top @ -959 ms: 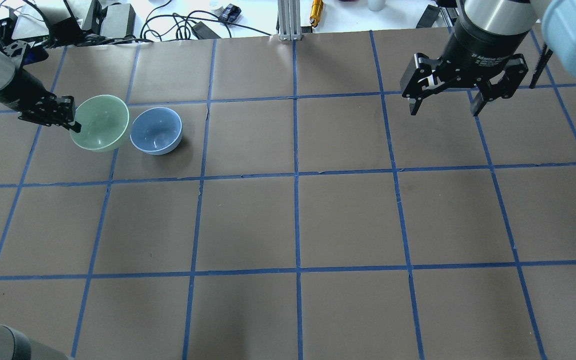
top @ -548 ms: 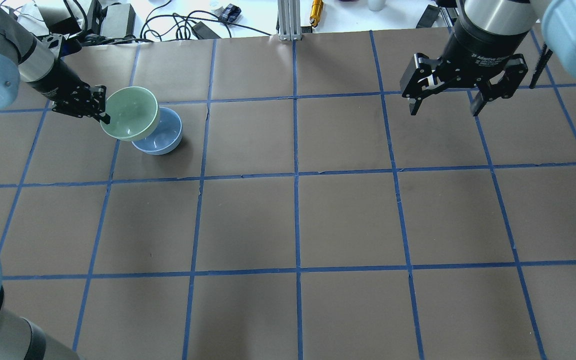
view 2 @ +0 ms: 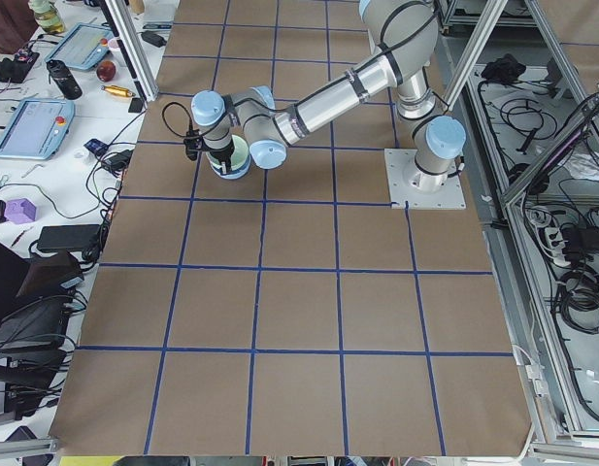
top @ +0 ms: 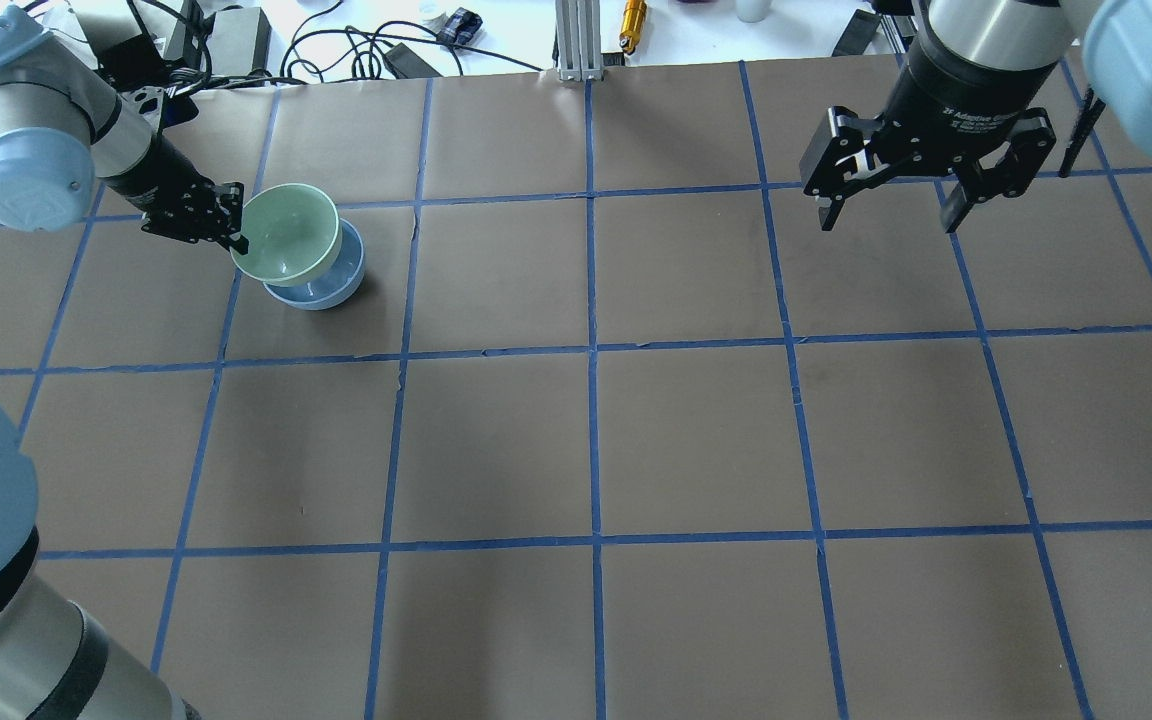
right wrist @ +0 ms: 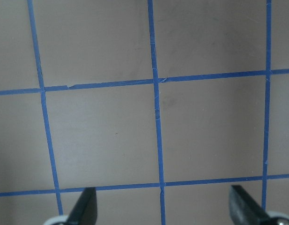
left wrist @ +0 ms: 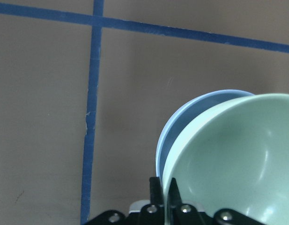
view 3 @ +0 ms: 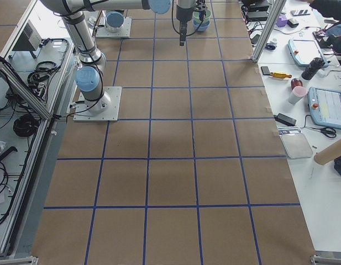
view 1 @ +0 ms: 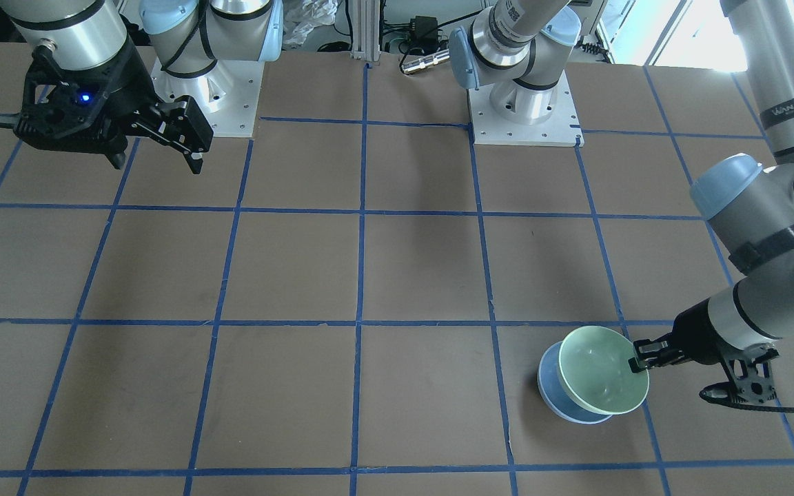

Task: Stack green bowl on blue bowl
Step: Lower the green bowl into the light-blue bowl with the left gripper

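Within the last second the small, glossy, mint-green round bowl (top: 288,232) has been carried sideways from a spot beside the small, glossy, periwinkle-blue round bowl (top: 334,291) to a place over it. A second ago the two sat side by side in the overhead view; half a second ago the green one covered part of the blue; now only a crescent of blue shows past its far edge. The left gripper (top: 237,240) is clamped on the green bowl's rim on the side toward its arm, one finger inside the wall and one outside, as the left wrist view shows (left wrist: 167,205). The green bowl is not yet centred — it sits offset toward the gripper — and the pictures do not show whether it touches the blue rim or hangs just above it. The blue bowl rests on the brown paper-covered table with the blue tape grid (top: 696,440), in the same place as before. The right gripper (top: 886,222) hangs well apart with its fingers spread and empty, unmoved. The carry looks nearly done: a little more travel, a lowering, then release.
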### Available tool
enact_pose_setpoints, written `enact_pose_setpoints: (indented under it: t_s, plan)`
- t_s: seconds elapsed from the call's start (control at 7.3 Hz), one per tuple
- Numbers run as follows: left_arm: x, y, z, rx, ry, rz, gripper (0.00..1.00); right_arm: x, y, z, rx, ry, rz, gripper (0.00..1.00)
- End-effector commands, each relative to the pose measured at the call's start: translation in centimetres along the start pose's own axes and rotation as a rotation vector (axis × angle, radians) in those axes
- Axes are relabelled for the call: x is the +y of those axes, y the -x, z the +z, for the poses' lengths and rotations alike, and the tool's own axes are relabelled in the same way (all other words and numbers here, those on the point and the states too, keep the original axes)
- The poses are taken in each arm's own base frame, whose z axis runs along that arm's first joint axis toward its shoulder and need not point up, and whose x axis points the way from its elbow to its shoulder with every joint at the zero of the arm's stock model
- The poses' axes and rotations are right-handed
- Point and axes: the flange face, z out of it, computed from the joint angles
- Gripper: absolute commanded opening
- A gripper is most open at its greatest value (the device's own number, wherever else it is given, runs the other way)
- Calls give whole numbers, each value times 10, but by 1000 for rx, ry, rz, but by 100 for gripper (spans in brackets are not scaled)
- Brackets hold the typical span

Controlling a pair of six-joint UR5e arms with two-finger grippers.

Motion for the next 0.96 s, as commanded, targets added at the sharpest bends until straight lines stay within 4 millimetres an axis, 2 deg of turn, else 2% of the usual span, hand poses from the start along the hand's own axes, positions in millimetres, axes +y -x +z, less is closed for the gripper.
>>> enact_pose_setpoints:
  t_s: [0.0,0.27,0.55,0.68,0.82]
  plan:
    - [-1,-6,7,-1,10,3,2,0,0,0,0,-1,0,100]
    - [-2,-3,20,-2,30,0,3,0,0,0,0,0,0,100]
    - [-2,-3,20,-7,32,1,6,0,0,0,0,0,0,100]
    - [-2,-3,21,-7,33,1,12,0,0,0,0,0,0,100]
    - [-4,-2,20,-12,17,4,43,0,0,0,0,0,0,100]
